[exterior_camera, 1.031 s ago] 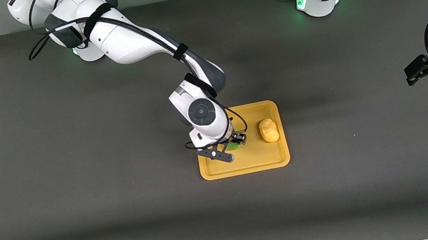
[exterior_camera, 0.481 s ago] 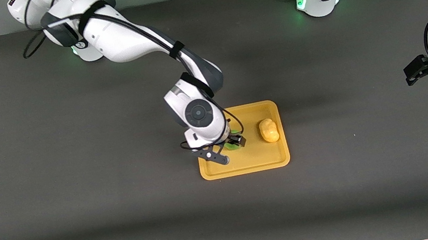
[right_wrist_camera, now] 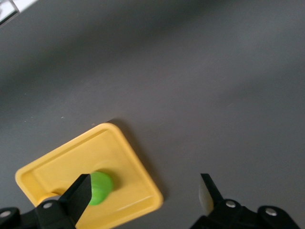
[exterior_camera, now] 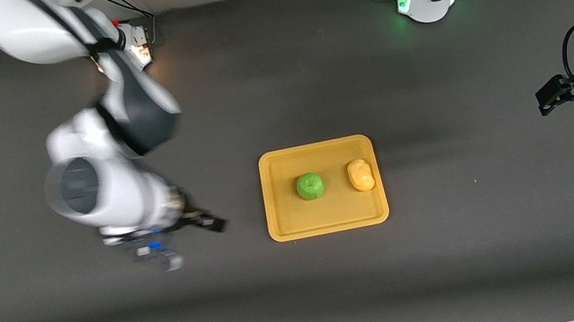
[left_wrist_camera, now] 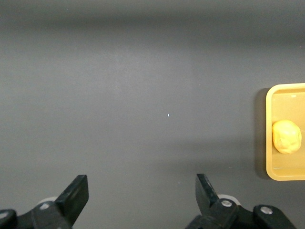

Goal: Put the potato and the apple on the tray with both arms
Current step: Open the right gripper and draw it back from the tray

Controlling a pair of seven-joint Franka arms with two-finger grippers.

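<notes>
Tray and both items sitting mid-desk, arms standing off at either end

The tray (exterior_camera: 329, 224) is lying on the desk (exterior_camera: 453, 249), roughly midway between the two arms' ends. The apple (exterior_camera: 310, 186) and the potato (exterior_camera: 360, 175) are both resting in the tray, side by side and apart, the apple sitting toward the right arm's end and the potato toward the left arm's end, close to the rim. The right end effector (exterior_camera: 192, 241) is hanging over bare desk beside the tray, fingers spread. The left end effector (exterior_camera: 548, 100) is waiting well apart over the left arm's end of the desk, fingers spread too.
</notes>
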